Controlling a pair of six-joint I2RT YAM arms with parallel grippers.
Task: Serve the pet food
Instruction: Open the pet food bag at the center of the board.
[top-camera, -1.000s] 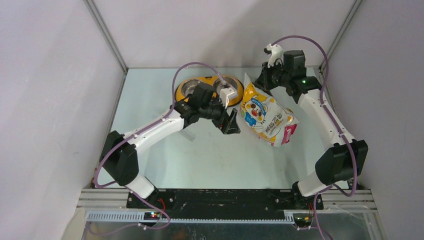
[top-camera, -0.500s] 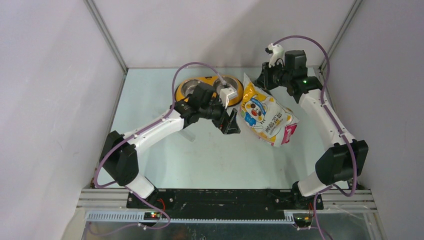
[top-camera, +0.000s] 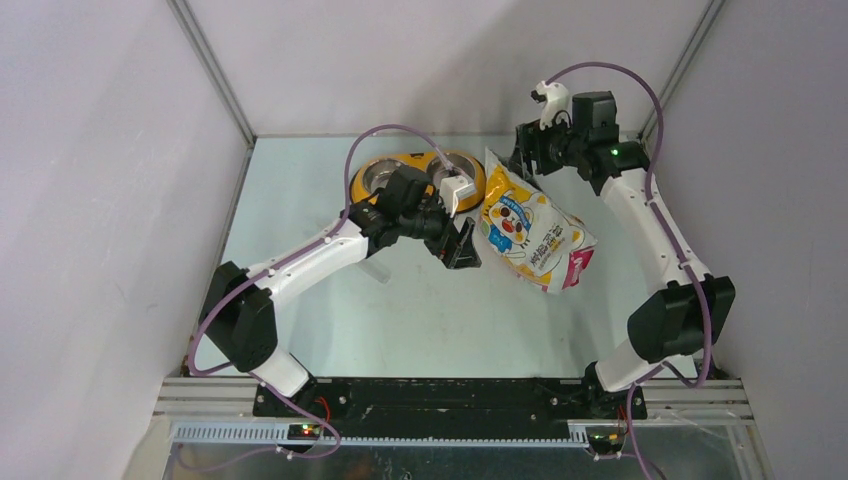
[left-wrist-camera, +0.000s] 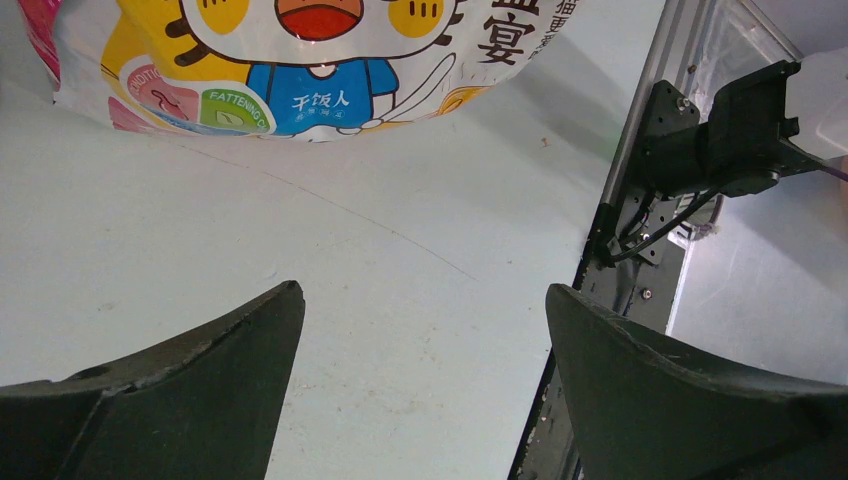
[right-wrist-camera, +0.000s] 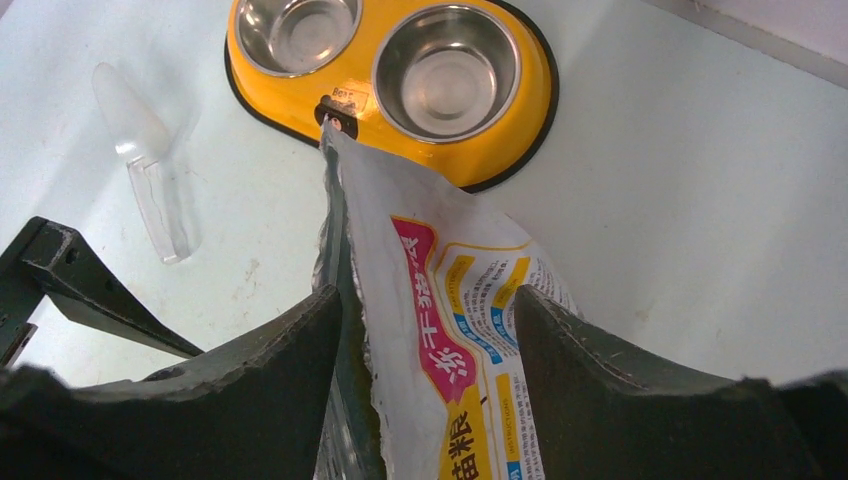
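Beside the bowl (right-wrist-camera: 480, 160), the bag (top-camera: 528, 225) is laid aslant, top pointed far-left, pink base near-right; left gripper (left-wrist-camera: 422, 290) and right gripper (right-wrist-camera: 428, 295) are shown spread, nothing grasped.

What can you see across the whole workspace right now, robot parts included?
food bag: one, yellow-white with a cartoon cat and pink base, lying right of centre, top edge by the bowl
double bowl: one, yellow with two steel cups, both empty, far centre
scoop: one, clear plastic, on the table near the bowl
table: one, pale blue-green, walled in
left arm: one, white and black, jaws open and empty beside the bag
right arm: one, white and black, jaws open astride the bag's top edge
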